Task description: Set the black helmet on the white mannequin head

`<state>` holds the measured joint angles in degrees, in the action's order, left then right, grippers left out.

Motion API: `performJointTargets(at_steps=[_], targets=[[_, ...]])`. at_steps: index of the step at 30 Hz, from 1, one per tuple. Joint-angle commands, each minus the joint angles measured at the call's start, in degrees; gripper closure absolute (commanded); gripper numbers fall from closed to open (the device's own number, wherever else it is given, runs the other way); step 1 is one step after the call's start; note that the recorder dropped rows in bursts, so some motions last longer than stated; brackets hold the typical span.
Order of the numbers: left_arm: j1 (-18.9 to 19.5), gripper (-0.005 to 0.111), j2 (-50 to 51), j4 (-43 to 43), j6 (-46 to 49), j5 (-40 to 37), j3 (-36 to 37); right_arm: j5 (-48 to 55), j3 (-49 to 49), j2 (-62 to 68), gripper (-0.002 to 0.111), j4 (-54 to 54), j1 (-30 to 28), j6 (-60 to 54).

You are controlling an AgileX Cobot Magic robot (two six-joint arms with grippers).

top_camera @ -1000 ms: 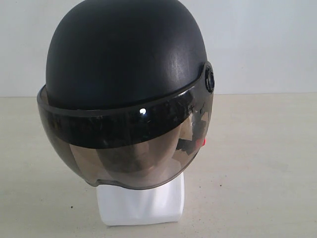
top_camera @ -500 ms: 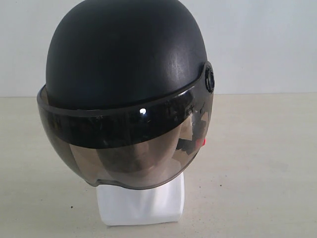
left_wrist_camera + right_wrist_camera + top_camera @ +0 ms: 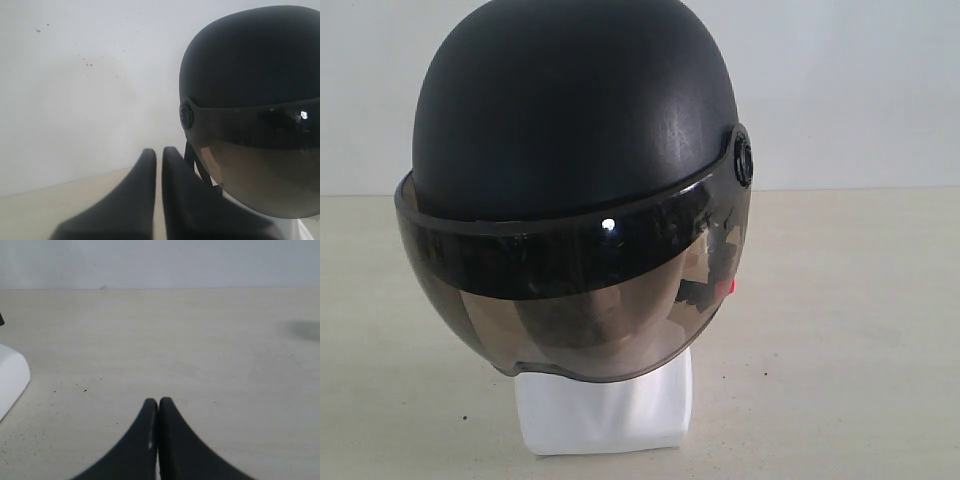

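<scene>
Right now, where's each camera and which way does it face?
Exterior: off-arm, faces the black helmet on the white mannequin head, visor-on; no robot parts.
Left wrist: beside the helmet, looking past the left fingers.
Right wrist: low over the table, right fingers in front, head's base at an edge.
Shared: exterior and left wrist both show the helmet.

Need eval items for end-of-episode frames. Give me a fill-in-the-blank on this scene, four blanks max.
1. The black helmet sits ___ the white mannequin head.
2. The tinted visor hangs in front of the head's ___.
3. The small buckle seen through the visor is ___ in colour.
4. The left gripper and the right gripper are both ___, holding nothing.

Missing words: on; face; red; shut
</scene>
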<state>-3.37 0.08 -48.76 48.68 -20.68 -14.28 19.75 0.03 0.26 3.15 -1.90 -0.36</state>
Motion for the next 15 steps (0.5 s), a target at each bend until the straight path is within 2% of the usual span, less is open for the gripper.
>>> performJointTargets(at_steps=[1,15], targets=[[0.25,0.102,-0.08,-0.17,-0.34,-0.06,0.18,-0.15,-0.03,-0.26,0.108,-0.42,-0.30,-0.14],[0.25,0.102,-0.08,-0.04,0.04,-0.05,0.18,-0.15,-0.03,-0.26,0.108,-0.42,-0.30,-0.07]])
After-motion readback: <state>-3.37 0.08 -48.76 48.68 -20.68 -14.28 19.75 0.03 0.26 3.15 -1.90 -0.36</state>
